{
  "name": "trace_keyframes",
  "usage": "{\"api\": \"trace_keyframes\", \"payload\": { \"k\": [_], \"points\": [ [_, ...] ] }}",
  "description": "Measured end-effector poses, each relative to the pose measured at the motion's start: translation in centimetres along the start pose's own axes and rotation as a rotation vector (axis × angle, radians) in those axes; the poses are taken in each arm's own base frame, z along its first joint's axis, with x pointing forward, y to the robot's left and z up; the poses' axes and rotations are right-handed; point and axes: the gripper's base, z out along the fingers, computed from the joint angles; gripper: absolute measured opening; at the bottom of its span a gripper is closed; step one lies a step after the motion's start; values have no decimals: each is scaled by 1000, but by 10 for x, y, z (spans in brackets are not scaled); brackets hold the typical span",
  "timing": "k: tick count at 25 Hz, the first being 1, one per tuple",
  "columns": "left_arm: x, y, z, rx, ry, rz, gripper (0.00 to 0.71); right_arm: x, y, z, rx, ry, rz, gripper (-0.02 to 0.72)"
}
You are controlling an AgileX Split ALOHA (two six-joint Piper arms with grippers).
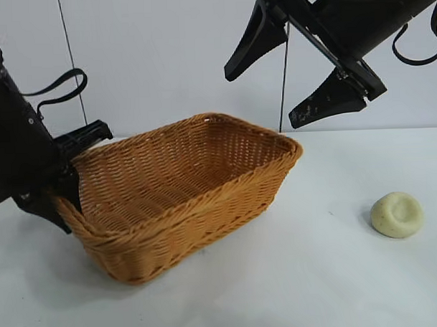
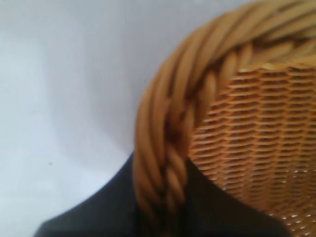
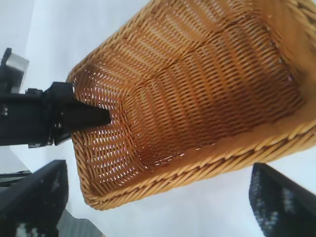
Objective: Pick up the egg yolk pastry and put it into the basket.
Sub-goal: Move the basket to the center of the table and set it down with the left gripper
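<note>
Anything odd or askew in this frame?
Yes: the basket sits at an angle on the table, its end pinched at the rim by the left hand, one finger inside. The egg yolk pastry lies untouched on the table.

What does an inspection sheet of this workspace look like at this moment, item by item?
Surface: white table, bare around the things.
Job's things: egg yolk pastry lies on the table, apart from the wicker basket and outside it; nothing lies in the basket.
Clutter: nothing seen.
Grippers: left gripper straddles the basket's short end, one finger inside the wall, the rim between its fingers. Right gripper hangs open in the air above the basket's far end, holding nothing.
Cables: black loops on both arms; thin lines run down the wall.
Surroundings: plain pale wall behind the table.
</note>
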Motion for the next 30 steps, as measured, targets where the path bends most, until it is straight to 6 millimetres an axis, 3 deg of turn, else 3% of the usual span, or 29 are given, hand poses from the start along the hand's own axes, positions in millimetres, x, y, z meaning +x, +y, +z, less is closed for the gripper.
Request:
{"api": "trace_keyframes", "payload": {
  "k": [7, 15, 22, 30],
  "points": [
    [-30, -28, 16, -47, 127, 341, 141, 0, 0, 0, 0, 1, 0, 685],
    [-51, -60, 14, -18, 165, 581, 141, 0, 0, 0, -1, 3, 0, 685],
    [-61, -55, 14, -24, 151, 592, 141, 0, 0, 0, -1, 3, 0, 685],
    [-69, -42, 45, -61, 198, 558, 140, 0, 0, 0, 0, 3, -1, 685]
  ]
}}
